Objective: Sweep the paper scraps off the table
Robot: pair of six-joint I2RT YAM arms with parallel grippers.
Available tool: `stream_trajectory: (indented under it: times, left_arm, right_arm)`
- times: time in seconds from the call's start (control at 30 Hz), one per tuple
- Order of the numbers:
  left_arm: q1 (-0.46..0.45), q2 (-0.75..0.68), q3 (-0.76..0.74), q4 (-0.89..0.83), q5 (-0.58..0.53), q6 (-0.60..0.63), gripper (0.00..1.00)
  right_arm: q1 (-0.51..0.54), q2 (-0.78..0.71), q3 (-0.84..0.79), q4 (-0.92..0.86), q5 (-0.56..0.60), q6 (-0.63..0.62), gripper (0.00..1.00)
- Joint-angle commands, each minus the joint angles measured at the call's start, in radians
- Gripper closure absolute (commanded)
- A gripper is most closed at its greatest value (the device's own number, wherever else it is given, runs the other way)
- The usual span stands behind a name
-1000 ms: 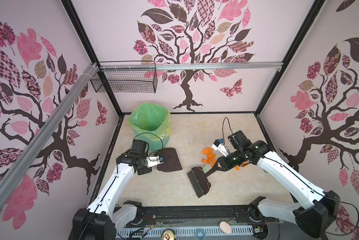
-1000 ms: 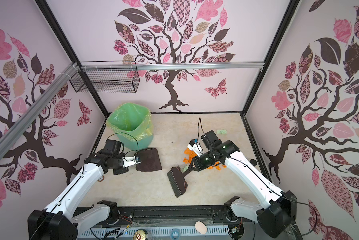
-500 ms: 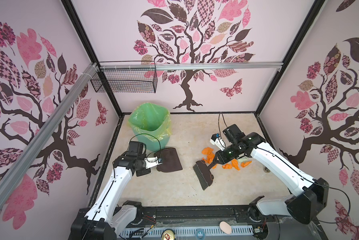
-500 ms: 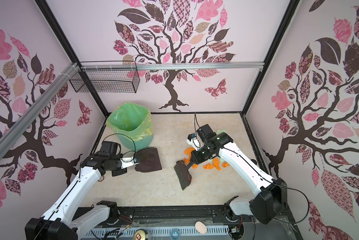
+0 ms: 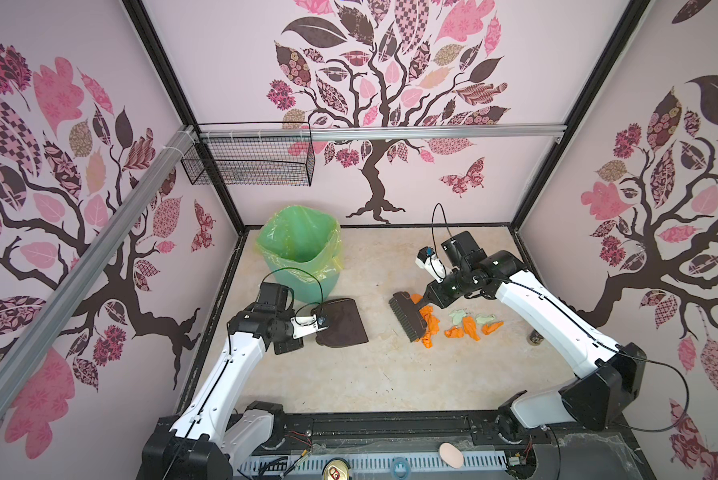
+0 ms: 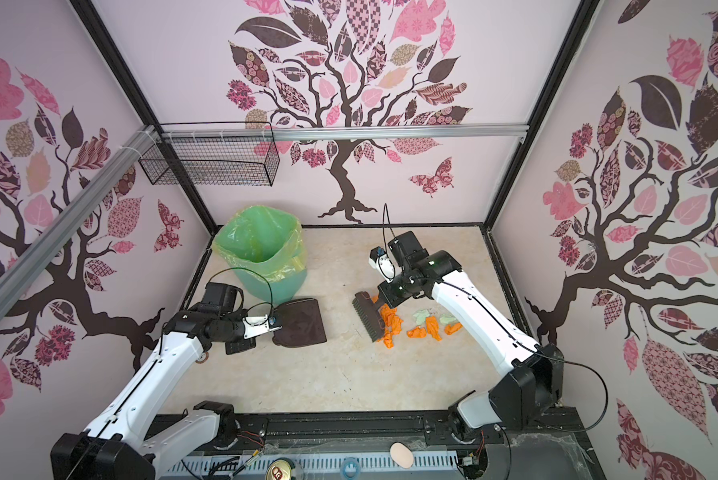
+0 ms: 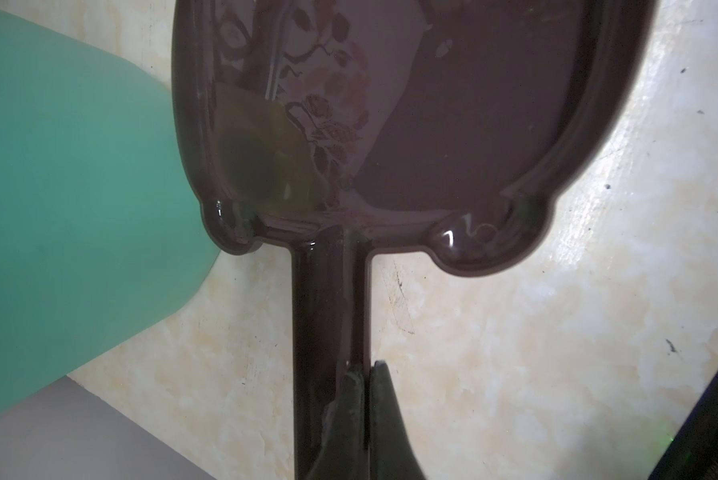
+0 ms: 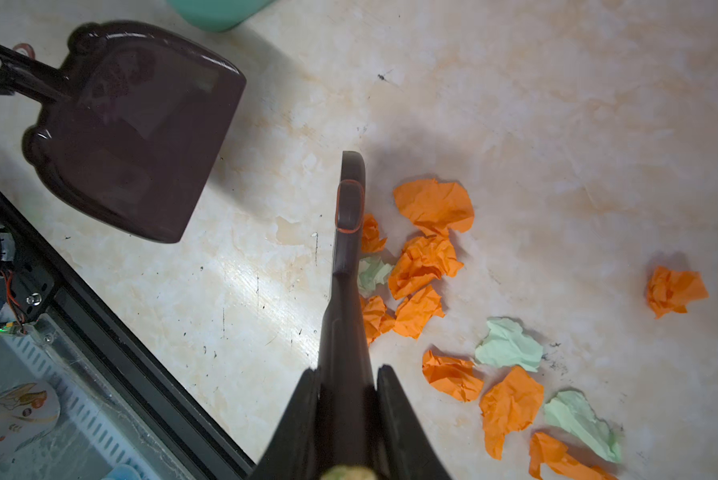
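No legible text, brand, number or sign is found in any view. Coloured graphics and a green mark are carried by a printed oval object, which lies on the grey slotted tray in front of the table. Its characters cannot be resolved. No readable marking is seen on the can top.

The left arm and right arm are both wearing glossy white shells, dotted with small dark screws, between chunky black joints. Thin black cables are looping off each wrist beside a small white camera. A tiny green light is glowing on the right arm's black housing. The left gripper and right gripper are showing dark, tapered fingers.
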Motion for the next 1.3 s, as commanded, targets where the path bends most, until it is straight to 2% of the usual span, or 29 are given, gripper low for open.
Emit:
stream_trajectory:
  times: [0.0, 0.1, 0.17, 0.33, 0.43, 0.63, 0.83, 1.03, 1.27]
  left_arm:
    - [-0.054, -0.012, 0.002, -0.005, -0.011, -0.035, 1.0]
    - [-0.111, 0.01, 0.001, 0.014, -0.021, -0.068, 1.0]
    - [-0.141, 0.037, 0.008, 0.027, -0.025, -0.093, 1.0]
    - [-0.234, 0.102, 0.006, 0.088, -0.068, -0.158, 1.0]
    - [-0.302, 0.143, -0.007, 0.161, -0.138, -0.193, 1.0]
    - [-0.373, 0.234, 0.014, 0.279, -0.224, -0.264, 1.0]
    - [-0.418, 0.3, -0.01, 0.403, -0.297, -0.289, 1.0]
    - [-0.468, 0.343, -0.02, 0.453, -0.319, -0.308, 1.0]
    - [-0.494, 0.376, -0.03, 0.464, -0.308, -0.315, 1.0]
  right_arm:
    - [0.004, -0.031, 0.092, -0.002, -0.076, 0.008, 1.0]
    - [-0.007, -0.071, 0.161, -0.004, -0.072, 0.059, 1.0]
    - [-0.011, -0.089, 0.204, -0.001, 0.024, 0.109, 1.0]
    - [-0.011, -0.006, 0.317, -0.124, 0.518, 0.17, 1.0]
    - [-0.014, 0.099, 0.343, -0.214, 0.685, 0.17, 1.0]
    - [-0.012, 0.249, 0.376, -0.25, 0.733, 0.207, 1.0]
    - [0.0, 0.329, 0.355, -0.247, 0.739, 0.2, 1.0]
    - [0.044, 0.325, 0.287, -0.217, 0.717, 0.209, 1.0]
    - [0.055, 0.233, 0.293, -0.176, 0.816, 0.226, 1.0]
